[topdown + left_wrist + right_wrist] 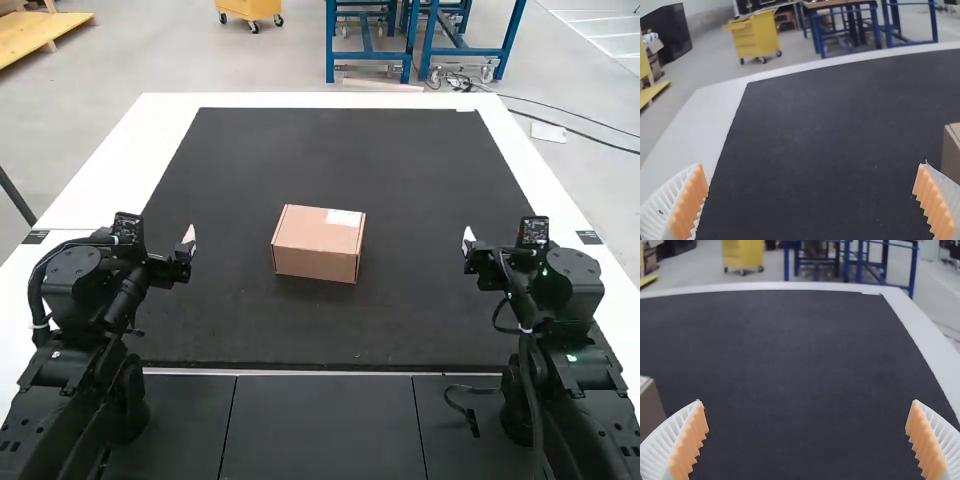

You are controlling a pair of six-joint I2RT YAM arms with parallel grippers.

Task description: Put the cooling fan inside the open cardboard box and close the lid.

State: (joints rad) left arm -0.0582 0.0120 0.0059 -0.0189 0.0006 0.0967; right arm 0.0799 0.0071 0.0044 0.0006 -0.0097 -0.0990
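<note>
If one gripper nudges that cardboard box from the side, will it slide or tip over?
The cardboard box sits low and wide with its lid shut, so it would probably slide rather than tip. The black mat looks textured, so it may drag. Being cardboard, its walls could dent.

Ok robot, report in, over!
Left gripper open, empty. Right gripper open, empty. Small brown cardboard box shut, centred on black mat. Only mat and box between grippers.

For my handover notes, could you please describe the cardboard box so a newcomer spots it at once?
A white table carries a large black mat. Near the mat's middle sits the cardboard box. It is the only brown thing there, lid shut, pale label on top.
</note>
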